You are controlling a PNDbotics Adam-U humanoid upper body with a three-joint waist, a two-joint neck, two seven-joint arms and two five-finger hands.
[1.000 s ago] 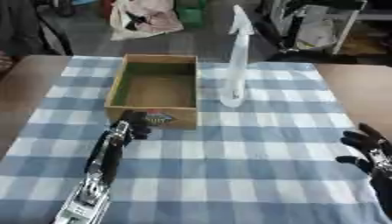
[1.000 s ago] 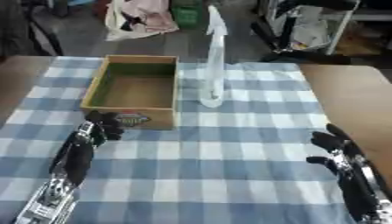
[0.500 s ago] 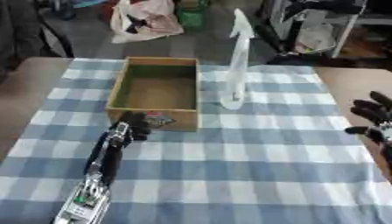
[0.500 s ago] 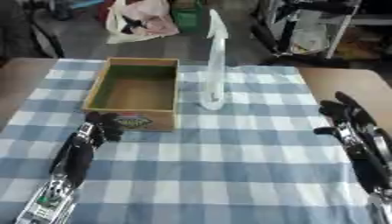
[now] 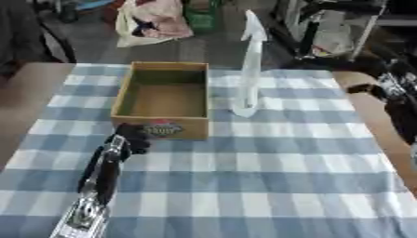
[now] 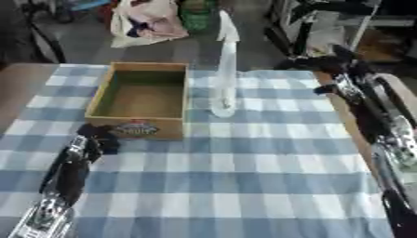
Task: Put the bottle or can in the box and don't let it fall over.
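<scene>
Tall clear plastic spray bottle [image 6: 224, 69] upright on the blue-and-white checked tablecloth [image 6: 244, 176].
Open cardboard box [image 6: 140, 100] at its 9 o'clock; right hand [image 6: 330, 65] at 3 o'clock.

A woven-looking, matt cloth [image 5: 269, 158] in blue and white checks was spread over the bench [image 5: 24, 93], whose bare edge showed as smooth brown wood. The box [image 5: 163, 100] appeared to be of matt cardboard or thin wood, tan outside and dull greenish inside, with a glossy printed label [image 5: 163, 130] on its front. The bottle [image 6: 224, 69] was seen as pale, translucent plastic with a slight sheen. The left hand [image 5: 130, 139] was finished in matt black, its forearm in shiny silver metal.
</scene>
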